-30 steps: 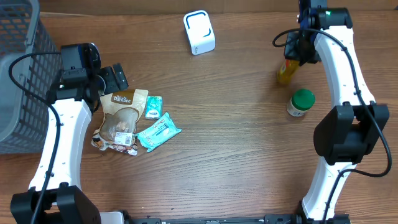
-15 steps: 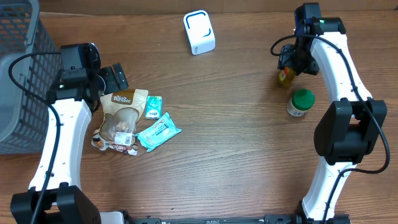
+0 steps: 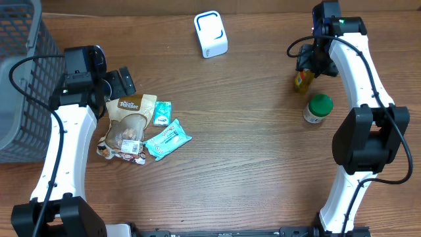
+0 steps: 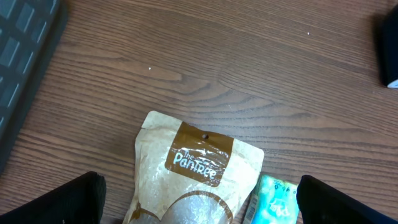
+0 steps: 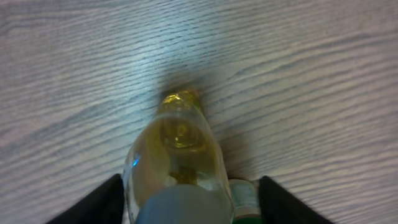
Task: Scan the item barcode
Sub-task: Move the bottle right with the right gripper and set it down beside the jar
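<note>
A brown wood-grain desk [image 3: 237,164] carries everything. Near its far edge, about the middle, sits a white box [image 3: 210,34] with a blue-edged top. Toward the right stands a yellow bottle [image 3: 302,80], and just beside it on the near side, not touching, a jar [image 3: 318,109] with a green lid. Well apart, on the left, a cluster lies flat: a brown pouch [image 3: 128,122], a small teal packet [image 3: 162,113] touching its right edge, and a larger teal pack [image 3: 168,140] lying slantwise just below that. A printed wrapper [image 3: 122,153] pokes out from under the pouch's near end. A grey mesh basket [image 3: 20,85] fills the far left edge.
</note>
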